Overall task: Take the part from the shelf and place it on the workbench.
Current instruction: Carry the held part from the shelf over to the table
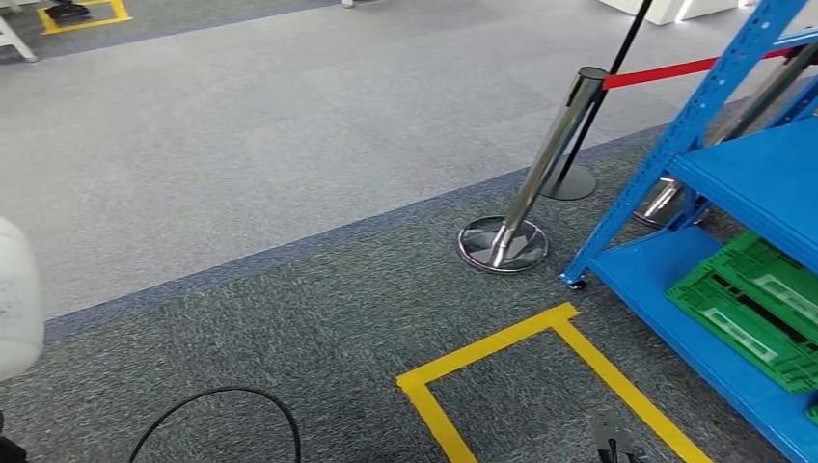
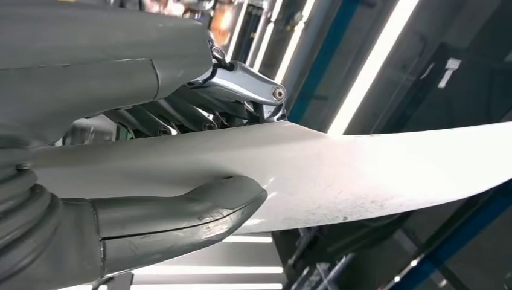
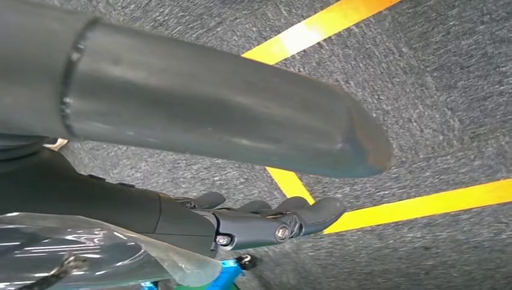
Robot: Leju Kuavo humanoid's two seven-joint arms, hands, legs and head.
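In the left wrist view my left hand [image 2: 181,151] grips a long, smooth white part [image 2: 374,169]; the thumb [image 2: 199,211] presses one face and the metal fingers [image 2: 241,90] close over the other. The part's rounded white end [image 1: 14,299] shows at the left edge of the head view. My right hand [image 3: 265,181] hangs over the carpet with thumb [image 3: 241,121] and dark fingers [image 3: 302,217] apart and nothing between them. The blue shelf [image 1: 762,183] stands at the right of the head view.
Green plastic crates [image 1: 757,304] lie on the shelf's bottom level. Chrome stanchions [image 1: 521,212] with a red belt [image 1: 666,69] stand beside the shelf. A yellow tape square [image 1: 540,347] marks the dark carpet, and a black cable [image 1: 231,400] loops at lower left. Grey floor stretches beyond.
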